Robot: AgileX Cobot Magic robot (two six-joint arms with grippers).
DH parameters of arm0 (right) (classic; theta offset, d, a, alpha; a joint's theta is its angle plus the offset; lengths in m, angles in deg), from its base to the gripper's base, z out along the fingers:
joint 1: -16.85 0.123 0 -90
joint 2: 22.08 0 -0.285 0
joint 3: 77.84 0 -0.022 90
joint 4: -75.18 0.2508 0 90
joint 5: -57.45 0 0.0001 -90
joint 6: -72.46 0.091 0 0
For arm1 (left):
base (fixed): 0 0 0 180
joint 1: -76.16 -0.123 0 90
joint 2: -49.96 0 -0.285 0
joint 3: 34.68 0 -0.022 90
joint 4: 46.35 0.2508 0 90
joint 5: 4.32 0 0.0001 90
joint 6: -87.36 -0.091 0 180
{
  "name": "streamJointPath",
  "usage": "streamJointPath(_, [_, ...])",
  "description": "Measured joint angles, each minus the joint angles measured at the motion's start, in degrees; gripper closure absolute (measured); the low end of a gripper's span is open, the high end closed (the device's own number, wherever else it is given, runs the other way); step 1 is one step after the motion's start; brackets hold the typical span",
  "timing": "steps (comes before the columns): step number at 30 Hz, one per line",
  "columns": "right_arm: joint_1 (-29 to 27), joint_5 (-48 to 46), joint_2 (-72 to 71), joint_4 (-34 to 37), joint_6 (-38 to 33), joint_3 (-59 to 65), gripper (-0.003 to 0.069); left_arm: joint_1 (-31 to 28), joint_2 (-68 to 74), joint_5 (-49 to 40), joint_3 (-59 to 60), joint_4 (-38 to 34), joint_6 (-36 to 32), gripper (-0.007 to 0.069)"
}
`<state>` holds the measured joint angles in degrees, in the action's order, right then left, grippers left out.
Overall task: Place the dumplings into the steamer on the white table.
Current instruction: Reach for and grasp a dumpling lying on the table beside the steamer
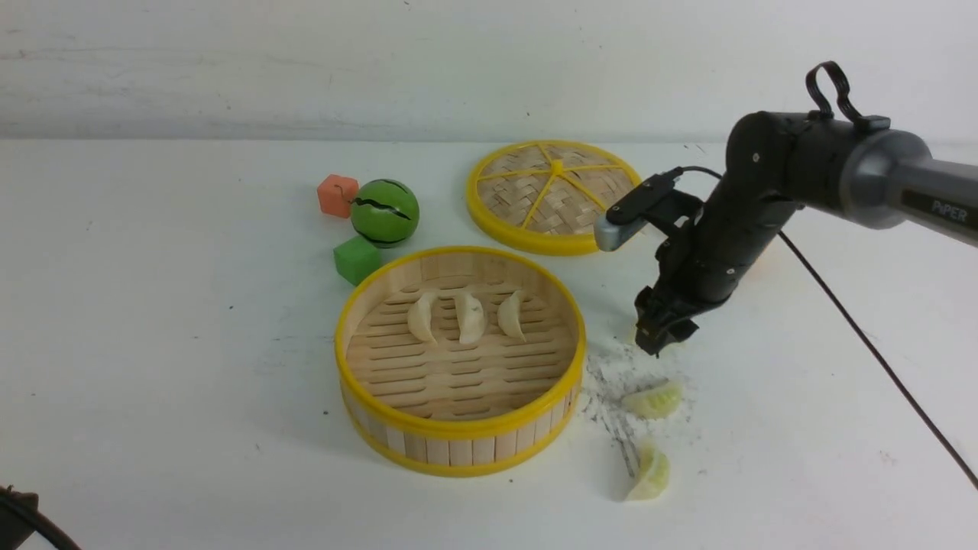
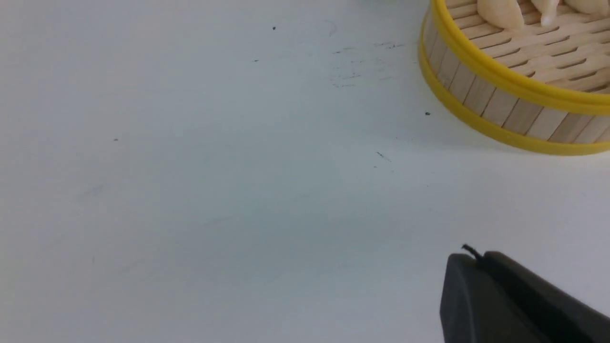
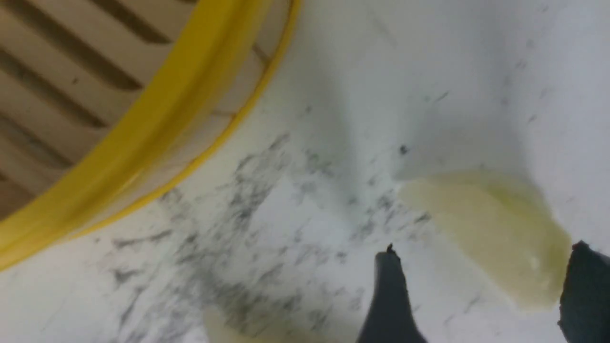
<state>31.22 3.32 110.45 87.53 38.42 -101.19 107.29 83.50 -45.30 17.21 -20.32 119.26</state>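
Three cream dumplings (image 1: 466, 317) sit in steamer (image 1: 458, 451), left of right jaws. Only the wrist view shows a green dumpling (image 3: 486, 233) between those wide-open jaws. Scuffed white table (image 1: 153, 344), white wall (image 1: 229, 61). Left jaws closed, empty.

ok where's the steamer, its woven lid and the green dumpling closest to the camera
steamer (image 1: 451, 451): front view, on the wooden-strip wall at its near side
woven lid (image 1: 519, 198): front view, on a woven panel left of its centre
green dumpling (image 1: 649, 473): front view, on the middle of its body
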Motion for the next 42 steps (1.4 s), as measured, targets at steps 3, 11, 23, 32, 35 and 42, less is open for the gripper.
streamJointPath(3, [0.0, -2.9, 0.0, 0.5, 0.3, -0.4, 0.0272, 0.0, -0.5, 0.5, 0.0, 0.1, 0.0, 0.0618])
streamJointPath(11, [0.0, -4.3, -0.1, 0.0, 0.5, -0.6, 0.0337, 0.0, -2.4, 0.6, 0.3, 0.3, 0.1, 0.0618])
streamJointPath(23, [0.9, 2.2, -0.1, -3.0, -5.2, -0.5, 0.0253, 0.0, -2.5, 0.5, 0.3, 0.5, 0.1, 0.061])
streamJointPath(32, [2.2, 5.7, 2.0, -3.9, -4.4, -0.4, 0.0188, 0.0, -2.5, 0.5, 0.3, 0.6, 0.1, 0.0609])
streamJointPath(35, [2.2, 6.0, 2.8, -3.7, -2.0, -0.4, 0.0253, 0.0, -2.5, 0.5, 0.3, 0.6, 0.1, 0.0609])
streamJointPath(42, [2.2, 5.1, 2.4, -5.9, 8.4, -0.4, 0.0414, 0.0, -2.5, 0.5, 0.3, 0.7, 0.8, 0.0609])
